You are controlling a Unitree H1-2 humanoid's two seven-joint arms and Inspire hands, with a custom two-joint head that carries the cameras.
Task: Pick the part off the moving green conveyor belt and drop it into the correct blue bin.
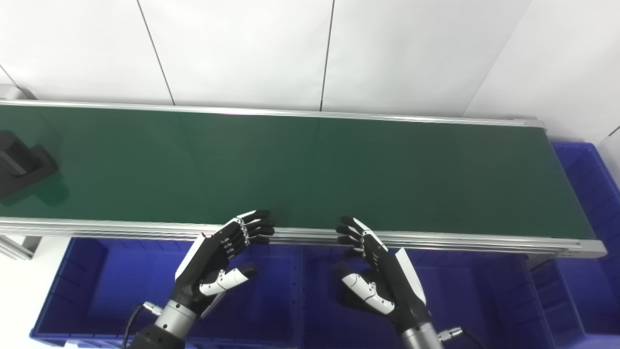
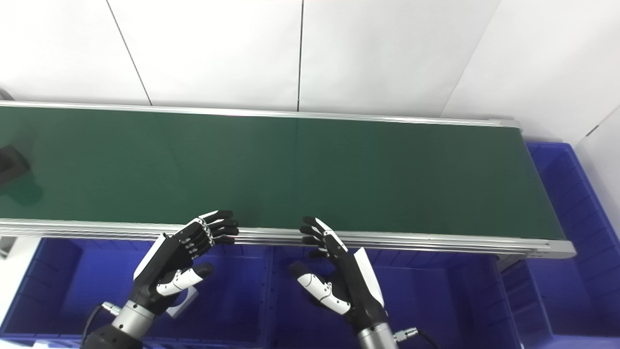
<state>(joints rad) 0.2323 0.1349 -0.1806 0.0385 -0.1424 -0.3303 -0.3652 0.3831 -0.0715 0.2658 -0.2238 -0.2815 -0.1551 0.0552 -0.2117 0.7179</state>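
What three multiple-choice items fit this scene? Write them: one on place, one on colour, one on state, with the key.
1. Where is the black part?
A. far left of the belt
B. far right of the belt
C. in a bin

2. What colour are the bins?
A. red
B. blue
C. grey

3. How are the left hand and right hand?
A. both holding parts
B. one holding a part
C. both open, holding nothing

Key: A, the part lies at the conveyor belt's left end; B, the bins below the belt are blue; C, fingers apart, nothing held.
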